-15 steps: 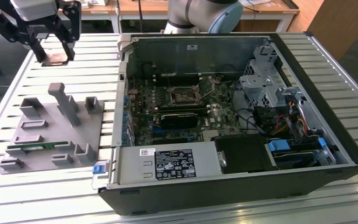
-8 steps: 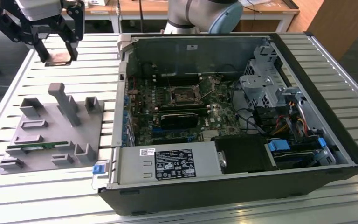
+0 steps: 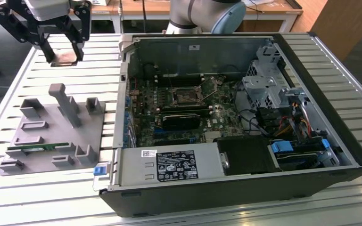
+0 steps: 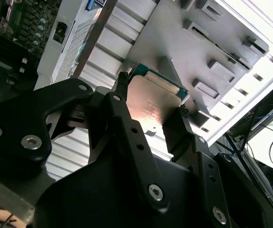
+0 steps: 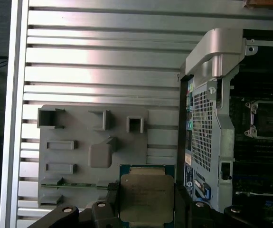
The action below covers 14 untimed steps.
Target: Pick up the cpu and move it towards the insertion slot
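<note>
My gripper [image 3: 63, 57] hangs high over the slatted table at the exterior view's left, above the far end of the grey holder plate [image 3: 45, 134]. It is shut on the cpu [image 3: 66, 59], a flat square chip with a shiny metal top and green rim, seen in both wrist views as the cpu [image 4: 150, 102] [image 5: 146, 195] pinched at two opposite edges between the black fingers [image 4: 119, 109]. The insertion slot [image 3: 184, 96] is a square metal-framed socket on the motherboard inside the open computer case, well toward the exterior view's right of the gripper. It also appears in the first wrist view as the insertion slot [image 5: 269, 118].
The open computer case [image 3: 244, 188] lies on its side with tall walls around the motherboard. A black block [image 3: 181, 120] sits just in front of the slot. A green memory stick [image 3: 39, 147] rests on the holder plate among upright grey posts [image 3: 68, 106].
</note>
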Motion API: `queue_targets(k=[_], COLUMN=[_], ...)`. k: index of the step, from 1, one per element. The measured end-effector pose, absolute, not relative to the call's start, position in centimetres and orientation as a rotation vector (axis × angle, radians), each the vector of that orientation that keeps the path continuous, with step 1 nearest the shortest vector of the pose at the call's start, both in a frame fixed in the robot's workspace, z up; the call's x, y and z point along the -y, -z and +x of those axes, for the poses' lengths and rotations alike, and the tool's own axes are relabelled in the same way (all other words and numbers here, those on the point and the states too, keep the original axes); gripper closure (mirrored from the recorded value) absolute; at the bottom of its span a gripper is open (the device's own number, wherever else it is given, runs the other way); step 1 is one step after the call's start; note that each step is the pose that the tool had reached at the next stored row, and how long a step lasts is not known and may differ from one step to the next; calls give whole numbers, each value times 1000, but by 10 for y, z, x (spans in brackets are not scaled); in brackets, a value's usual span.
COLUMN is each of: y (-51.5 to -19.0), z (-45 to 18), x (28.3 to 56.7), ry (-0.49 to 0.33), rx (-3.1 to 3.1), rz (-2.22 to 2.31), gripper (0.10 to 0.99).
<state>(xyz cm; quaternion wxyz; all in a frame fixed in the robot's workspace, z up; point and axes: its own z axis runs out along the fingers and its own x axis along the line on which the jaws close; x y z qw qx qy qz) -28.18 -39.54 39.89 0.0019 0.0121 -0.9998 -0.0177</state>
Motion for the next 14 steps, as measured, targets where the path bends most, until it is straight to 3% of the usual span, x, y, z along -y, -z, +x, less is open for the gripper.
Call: queue_targets(k=[14], y=[-399], z=[-267], x=[395], ry=[56], rx=[3136], rz=[38], gripper=[541])
